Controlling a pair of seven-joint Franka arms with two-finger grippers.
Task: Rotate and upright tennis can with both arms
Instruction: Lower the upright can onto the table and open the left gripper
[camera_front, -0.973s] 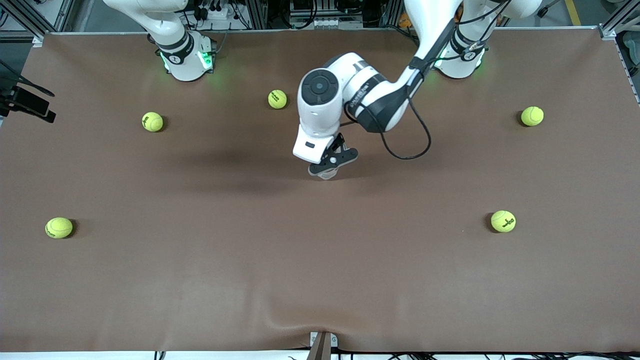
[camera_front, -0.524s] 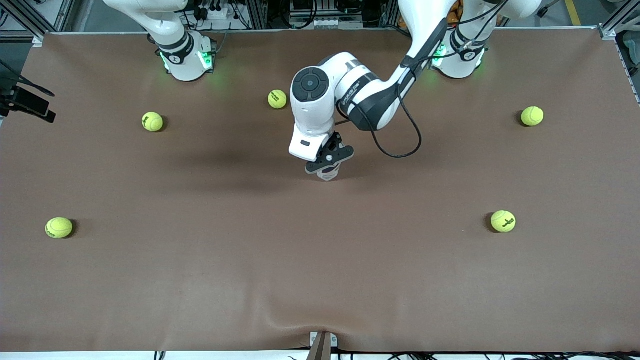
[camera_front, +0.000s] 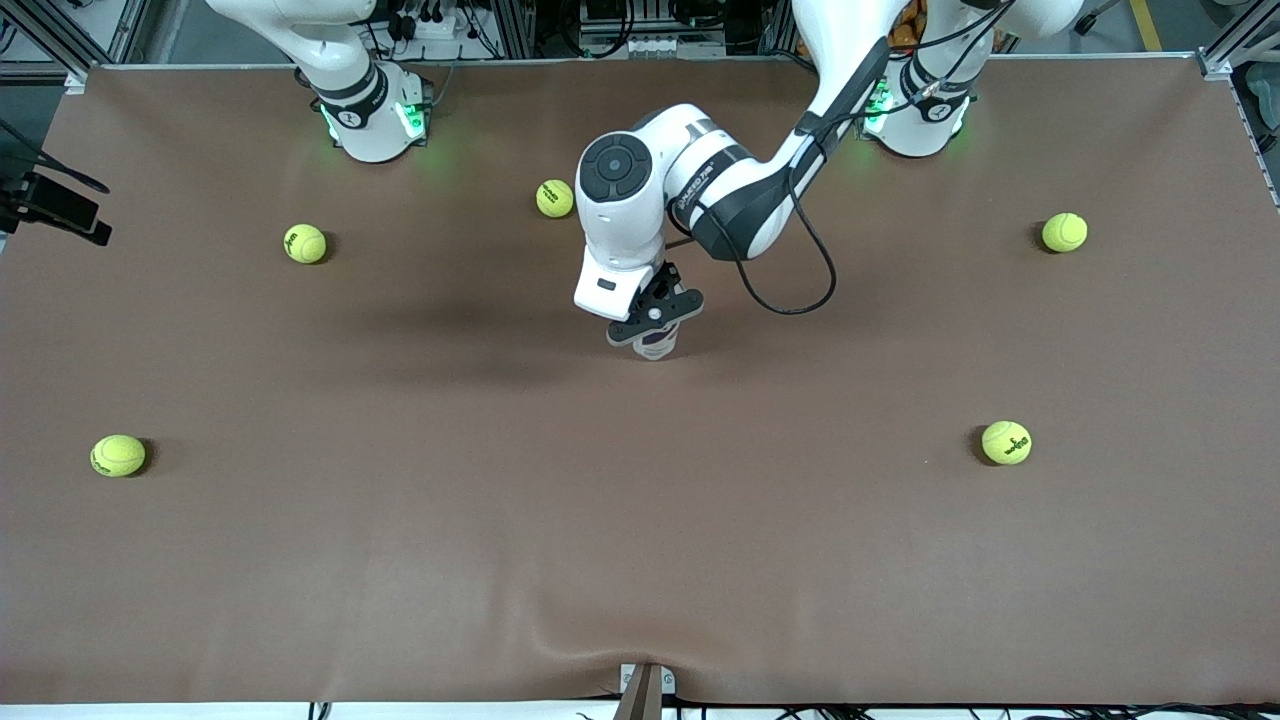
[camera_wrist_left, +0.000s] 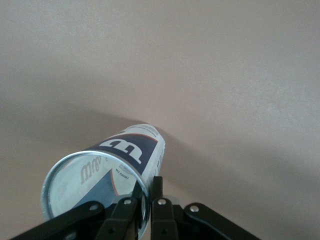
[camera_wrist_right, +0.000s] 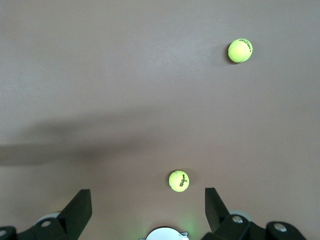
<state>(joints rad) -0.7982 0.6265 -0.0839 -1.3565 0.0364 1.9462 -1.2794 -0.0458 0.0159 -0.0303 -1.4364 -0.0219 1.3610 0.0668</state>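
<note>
The tennis can (camera_front: 657, 347) stands almost upright on the brown table near its middle, mostly hidden under my left gripper (camera_front: 655, 320). In the left wrist view the tennis can (camera_wrist_left: 125, 155) shows its silver-rimmed open top, a dark-blue band and a white "W" logo. My left gripper (camera_wrist_left: 148, 192) is shut on the can's top rim, one finger inside and one outside. My right gripper (camera_wrist_right: 147, 215) is open and empty, held high over the table. It is at the left edge of the front view, and the right arm waits.
Several yellow-green tennis balls lie scattered on the table: one (camera_front: 555, 198) beside the left arm's wrist, one (camera_front: 305, 243) near the right arm's base, one (camera_front: 1064, 232), one (camera_front: 1006, 442) and one (camera_front: 118, 455). Two balls (camera_wrist_right: 179, 180) (camera_wrist_right: 240, 50) show in the right wrist view.
My left arm has drawn slightly toward the robots' bases and the right arm's end, still holding the can's rim. The right arm has not moved.
</note>
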